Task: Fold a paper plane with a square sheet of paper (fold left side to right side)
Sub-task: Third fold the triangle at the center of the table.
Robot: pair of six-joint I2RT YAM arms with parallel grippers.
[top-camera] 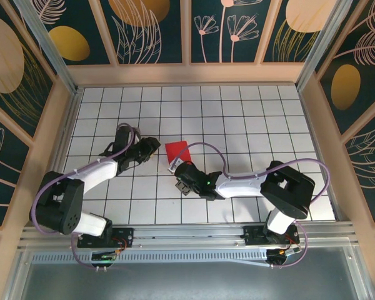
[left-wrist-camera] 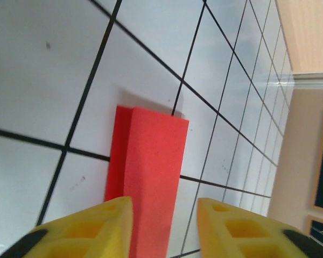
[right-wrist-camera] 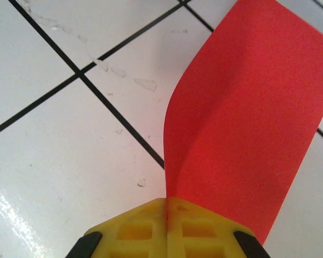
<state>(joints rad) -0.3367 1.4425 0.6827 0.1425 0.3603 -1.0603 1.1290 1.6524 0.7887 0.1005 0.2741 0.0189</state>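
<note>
Gridded table (top-camera: 269,125): right end effector (right-wrist-camera: 167,207) pinches red paper (right-wrist-camera: 247,107), left end effector (left-wrist-camera: 164,203) parted.

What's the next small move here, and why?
Likely the right gripper lifts its pinched edge slightly and starts carrying it across: its jaws are shut on the red paper, which curls up off the table, while the left gripper stands open, holding nothing.

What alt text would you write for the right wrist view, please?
The right gripper, its yellow jaws shut, pinches the near edge of the red paper. The paper bends as it stretches away over a white table with black grid lines.
</note>
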